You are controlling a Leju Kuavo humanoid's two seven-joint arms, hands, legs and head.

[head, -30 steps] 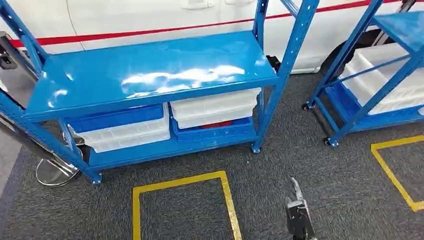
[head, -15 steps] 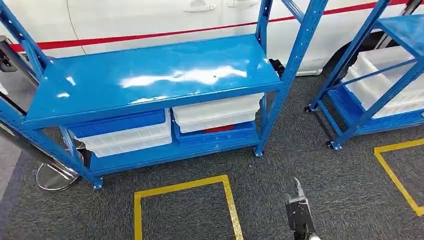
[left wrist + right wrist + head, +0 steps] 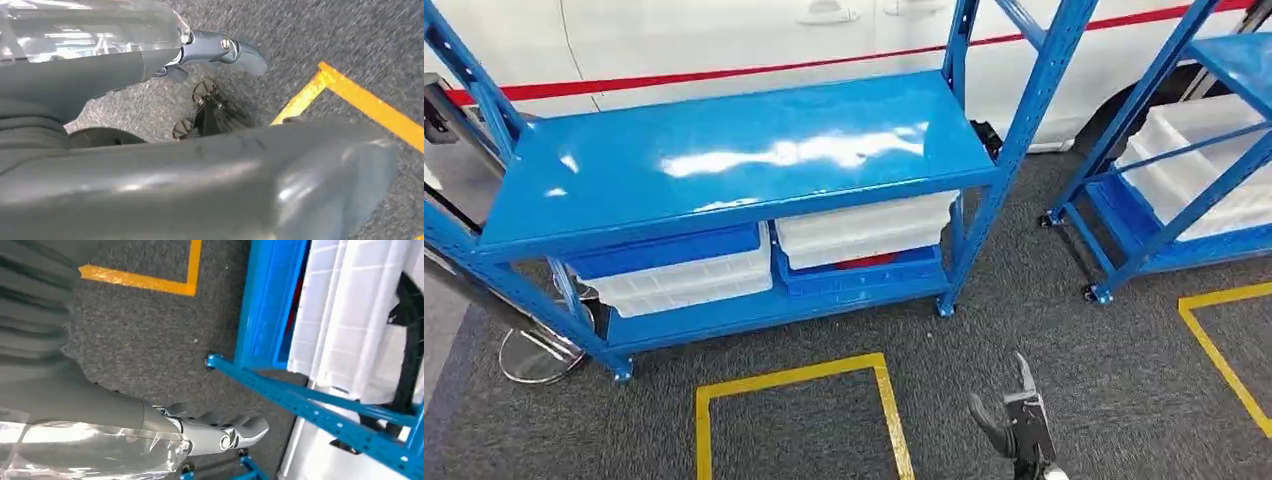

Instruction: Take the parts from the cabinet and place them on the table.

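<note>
Head view has the right robot hand [image 3: 1016, 425] hanging low and empty, fingers apart, with the white plastic bins [image 3: 864, 228] on the blue metal cabinet's [image 3: 734, 160] bottom shelf well ahead, up-left.

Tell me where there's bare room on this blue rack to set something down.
The top shelf of the near blue rack is bare from post to post. The lower shelf is crowded: stacked white and blue bins fill it side to side. The carpet inside the yellow floor square is also free, left of the right hand.
</note>
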